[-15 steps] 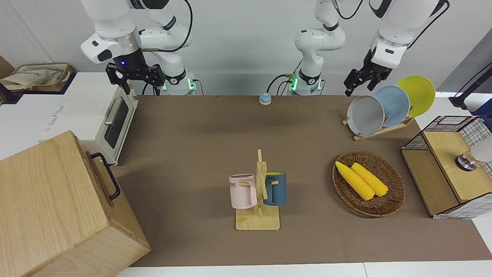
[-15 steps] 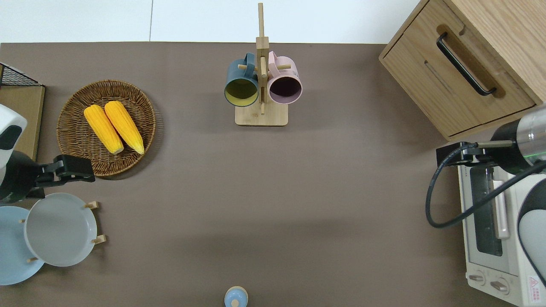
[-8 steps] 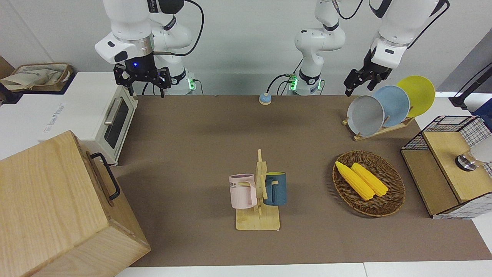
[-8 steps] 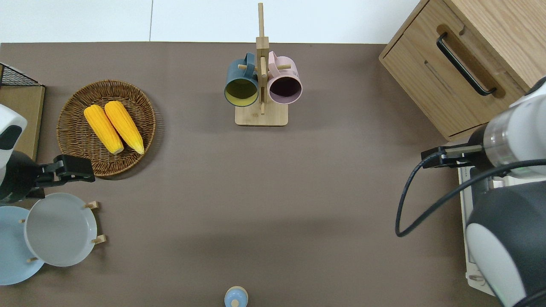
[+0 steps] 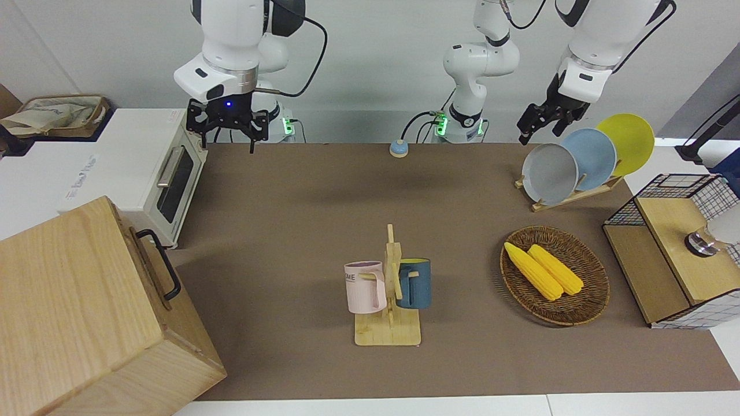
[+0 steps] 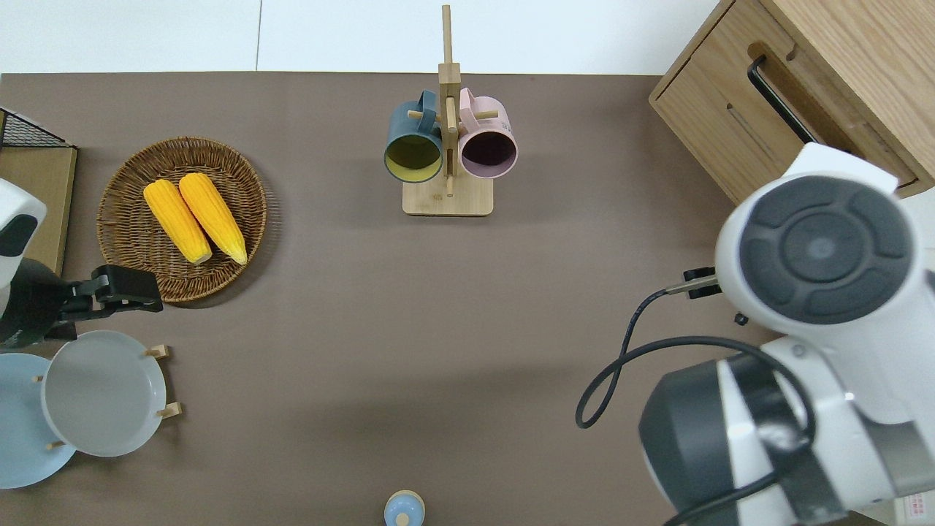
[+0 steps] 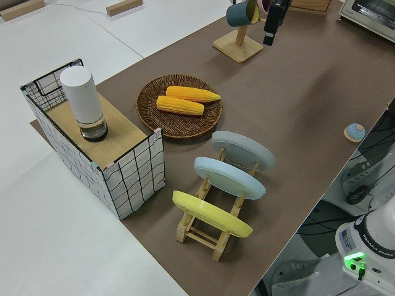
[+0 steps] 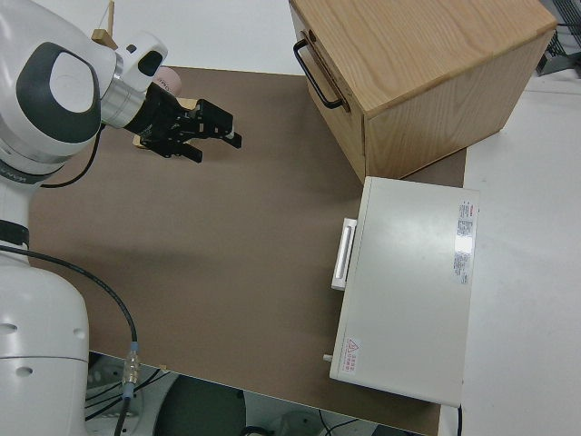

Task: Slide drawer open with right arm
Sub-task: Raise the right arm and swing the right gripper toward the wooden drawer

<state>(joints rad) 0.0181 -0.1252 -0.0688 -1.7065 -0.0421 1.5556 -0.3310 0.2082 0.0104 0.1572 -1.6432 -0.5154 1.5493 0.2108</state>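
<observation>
Fingers on our right gripper [image 8: 211, 136] are spread apart with nothing between them; it hangs in the air over bare table mat [image 5: 324, 231], near the toaster oven [image 8: 408, 291] and well apart from the drawer. Left arm is parked; its gripper [image 5: 535, 124] fingers are spread.

Drawer [image 6: 738, 128] sits shut in the wooden cabinet [image 5: 75, 306] at the right arm's end of the table, farther from the robots than the toaster oven. Its black handle [image 8: 316, 74] is a bar standing off the drawer front, and the cabinet is turned at an angle to the table edge.

We judge the step in hand to be the approach: nothing grasped yet, task barely begun. To do it well we should:
- bring the spread fingers level with the bar, aimed at its middle so the pull does not twist the drawer
- turn the wrist so the fingers straddle the bar across its length
- close fully before pulling
- pull straight along the drawer's own slide line, which follows the angled cabinet, not the table edge
- stay clear of the toaster oven on the way in

Risk: an off-axis pull may drag the cabinet.
</observation>
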